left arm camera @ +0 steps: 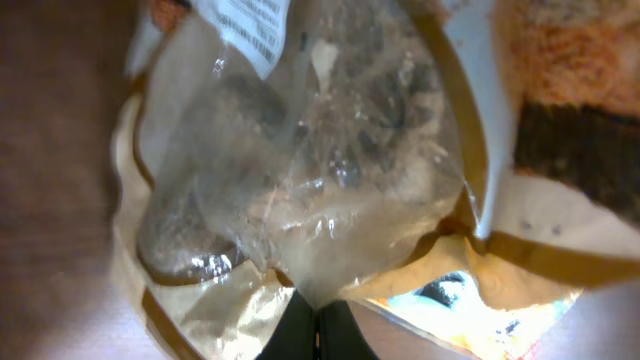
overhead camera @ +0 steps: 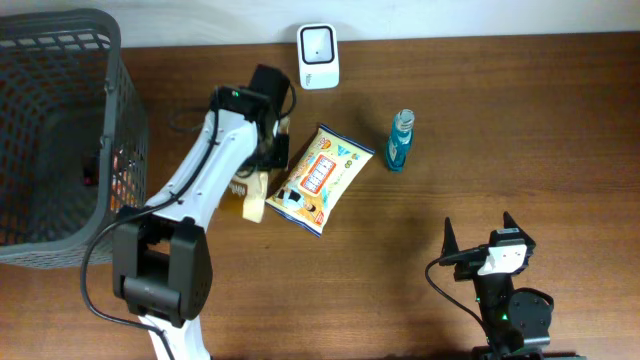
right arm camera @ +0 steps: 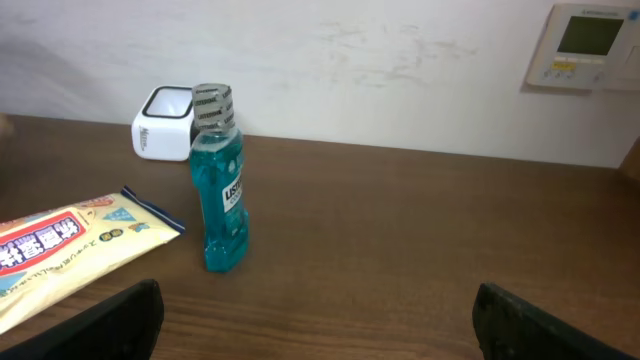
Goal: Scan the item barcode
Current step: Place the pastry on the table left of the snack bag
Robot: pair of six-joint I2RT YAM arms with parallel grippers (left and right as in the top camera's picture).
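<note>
Evidently, the left gripper (left arm camera: 316, 324) was fully closed, its 2 fingertips meeting on the lower seam of the clear bag (left arm camera: 300, 190), which was judged to be the item for scanning. The bag lay left of centre on the table (overhead camera: 560, 120), against the snack packet (overhead camera: 320, 180) and short of the scanner (overhead camera: 318, 45) at the rear edge. The right gripper (overhead camera: 478, 232) stood at its widest, holding nothing, near the front right.

Risks, as judged:
1. The pinch took only thin film, so the weight of the contents could pull the seam free during a lift.
2. The white printed label (left arm camera: 250, 25) sat at the far end of the bag. If the bag swung or folded, the code could face away from the scanner window.
3. Crinkles and glare on the film could spoil a reading.
4. The snack packet could be dragged along, since the 2 appeared to overlap.

Materials: the bag was glossy, wrinkled, transparent film with a tan border, enclosing dark lumpy pieces. The snack packet was a flat, pillow-shaped pouch with bright printing. The mouthwash bottle (right arm camera: 220, 180) was upright, of clear waisted plastic, filled with teal liquid. The scanner was a white rounded block. The basket (overhead camera: 100, 30) was grey plastic mesh, and the table was dark wood grain.
</note>
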